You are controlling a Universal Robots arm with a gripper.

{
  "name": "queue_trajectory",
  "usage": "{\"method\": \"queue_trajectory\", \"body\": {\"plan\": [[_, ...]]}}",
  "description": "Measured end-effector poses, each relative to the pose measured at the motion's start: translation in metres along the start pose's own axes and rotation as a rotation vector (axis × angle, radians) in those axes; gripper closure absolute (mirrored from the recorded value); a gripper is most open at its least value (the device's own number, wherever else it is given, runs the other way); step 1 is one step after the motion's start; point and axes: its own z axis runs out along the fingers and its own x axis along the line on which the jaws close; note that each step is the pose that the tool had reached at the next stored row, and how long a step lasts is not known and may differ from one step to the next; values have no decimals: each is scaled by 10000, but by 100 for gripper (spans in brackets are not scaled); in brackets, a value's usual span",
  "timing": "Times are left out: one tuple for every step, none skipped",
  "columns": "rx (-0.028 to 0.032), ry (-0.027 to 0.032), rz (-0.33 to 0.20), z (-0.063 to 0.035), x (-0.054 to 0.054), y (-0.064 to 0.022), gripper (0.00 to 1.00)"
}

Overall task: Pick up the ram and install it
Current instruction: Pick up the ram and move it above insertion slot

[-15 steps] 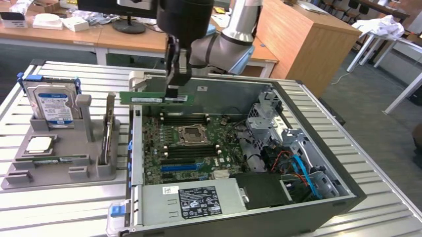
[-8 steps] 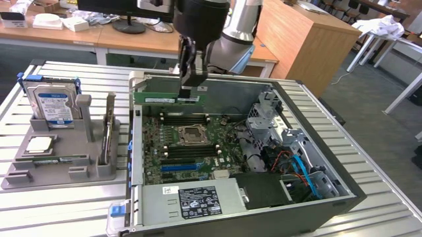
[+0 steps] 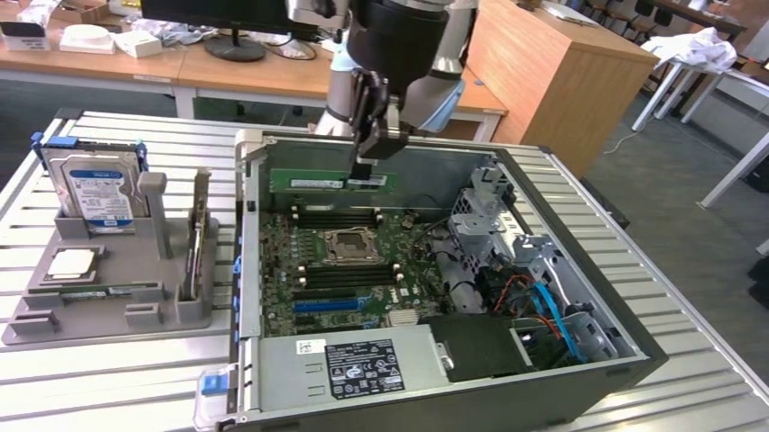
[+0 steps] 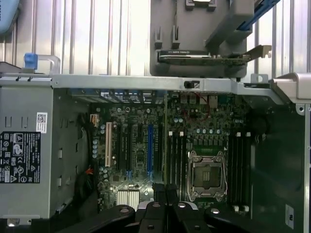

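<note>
The ram (image 3: 315, 180), a long green stick with a white label, hangs level over the far side of the open computer case (image 3: 633, 358). My gripper (image 3: 367, 169) is shut on its end nearer the exterior view's right. Below it lie the motherboard (image 3: 279, 255), the dark memory slots (image 3: 342, 216) and the processor socket (image 3: 352, 243). In the wrist view my gripper (image 4: 165, 199) hovers above the motherboard (image 4: 131, 145), between the socket (image 4: 208, 174) and the blue slot (image 4: 149, 150). There the ram shows only edge-on between the fingers.
A grey holder (image 3: 144, 306) stands at the exterior view's left, on the slatted table (image 3: 709, 360). It carries a blue-and-white hard drive (image 3: 103, 193), a silver processor chip (image 3: 72, 263) and a thin board on edge (image 3: 198, 238). The power supply (image 3: 348, 360) fills the case's near corner.
</note>
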Motion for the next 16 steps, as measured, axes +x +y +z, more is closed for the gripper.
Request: {"method": "queue_trajectory", "body": {"plan": [[0,0,0,-1,0,-32,89],[0,-1,1,-2,0,-63,89],[0,0,2,-3,0,-96,89],[0,0,0,-4,0,-127,89],[1,0,0,-5,1,-161,89],[0,0,0,-6,1,-191,89],[0,1,1,-7,0,-220,89],[0,0,2,-7,1,-250,89],[0,1,1,-8,1,-278,89],[0,0,0,-9,1,-306,89],[1,0,0,-10,1,-334,89],[0,1,1,-11,1,-358,89],[0,1,1,-11,1,-378,89],[0,1,0,-12,2,-392,89],[0,0,0,-12,2,-397,89],[0,-1,0,-11,1,-397,89]]}}
